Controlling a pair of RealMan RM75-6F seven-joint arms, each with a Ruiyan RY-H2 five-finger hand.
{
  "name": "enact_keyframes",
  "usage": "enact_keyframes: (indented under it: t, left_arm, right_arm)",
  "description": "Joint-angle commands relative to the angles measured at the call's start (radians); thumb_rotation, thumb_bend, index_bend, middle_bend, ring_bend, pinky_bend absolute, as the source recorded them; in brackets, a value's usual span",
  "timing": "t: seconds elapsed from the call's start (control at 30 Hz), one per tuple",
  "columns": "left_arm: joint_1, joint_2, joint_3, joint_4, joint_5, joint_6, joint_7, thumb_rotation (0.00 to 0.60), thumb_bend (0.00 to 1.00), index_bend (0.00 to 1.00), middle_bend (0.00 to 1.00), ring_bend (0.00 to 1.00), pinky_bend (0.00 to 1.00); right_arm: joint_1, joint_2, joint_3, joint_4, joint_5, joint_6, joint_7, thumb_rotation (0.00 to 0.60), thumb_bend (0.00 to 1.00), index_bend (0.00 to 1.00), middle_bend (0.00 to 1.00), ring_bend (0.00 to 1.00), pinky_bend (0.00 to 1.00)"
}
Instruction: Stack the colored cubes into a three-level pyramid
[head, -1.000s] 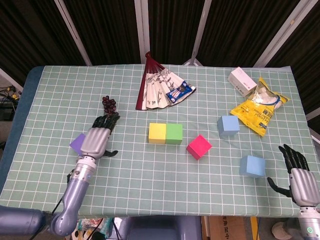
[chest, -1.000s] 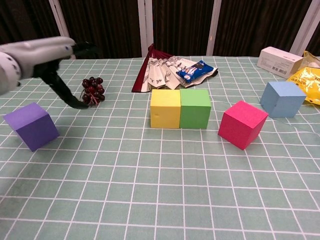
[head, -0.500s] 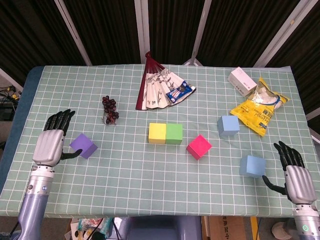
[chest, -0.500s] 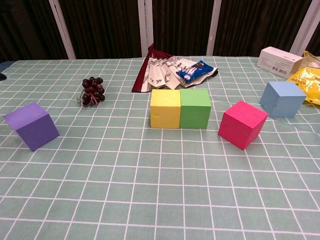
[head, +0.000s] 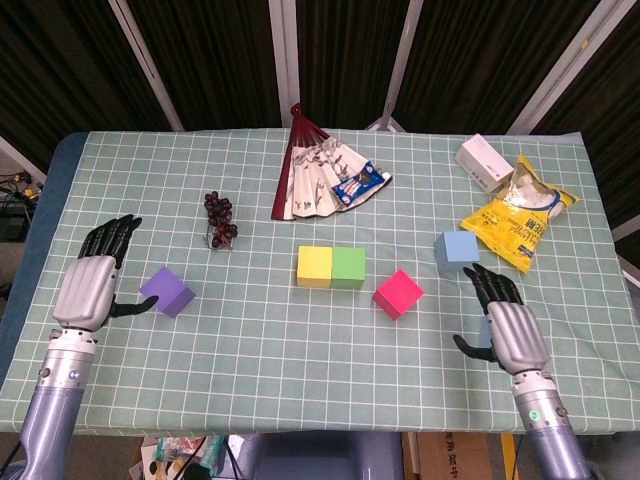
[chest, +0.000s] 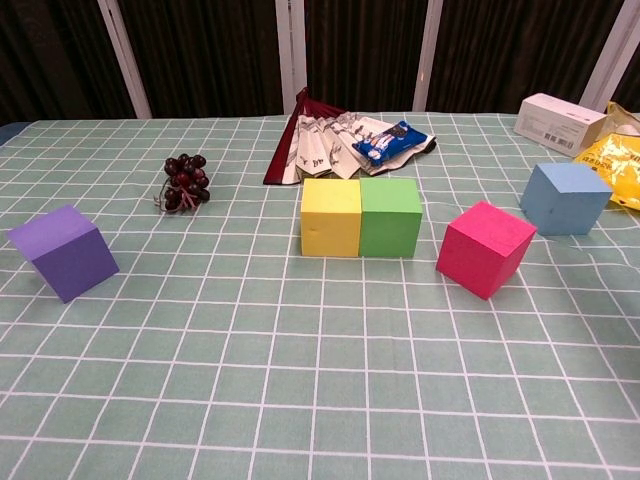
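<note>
At the lower left of the head view, the left hand (head: 90, 285) is open, fingers spread, holding nothing. The purple cube (head: 167, 292) sits just beside its thumb. Higher up lie dark grapes (head: 220, 216). In the middle, the yellow cube (head: 314, 267) and green cube (head: 348, 267) touch side by side. Above them lies a red fan (head: 315, 175). The pink cube (head: 398, 293) sits tilted, near the green one. A light blue cube (head: 456, 251) stands further right. At the lower right, the right hand (head: 508, 328) hangs over something blue, mostly hidden; it does not grip it. A yellow bag (head: 520, 218) lies at the upper right.
</note>
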Motion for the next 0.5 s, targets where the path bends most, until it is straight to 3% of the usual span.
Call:
enact_keyframes:
  t: [0.03,0.27,0.5]
  left_arm:
    - [0.005,0.004,-0.007,0.002,-0.001,-0.013,-0.006,0.6,0.15,0.0,0.02,0.0,0.0]
    - [0.016,0.007,-0.025,0.005,-0.001,-0.032,-0.015,0.6,0.15,0.0,0.02,0.0,0.0]
    - [0.022,0.008,-0.04,0.009,-0.008,-0.047,-0.02,0.6,0.15,0.0,0.02,0.0,0.0]
  right_arm:
    - [0.084,-0.106,0.033,-0.001,0.097,-0.029,-0.107,0.6,0.27,0.0,0.0,0.0,0.0]
    - [0.171,-0.266,0.062,0.074,0.219,-0.007,-0.206,0.6,0.27,0.0,0.0,0.0,0.0]
    - [0.225,-0.37,0.076,0.15,0.278,0.003,-0.239,0.6,0.27,0.0,0.0,0.0,0.0]
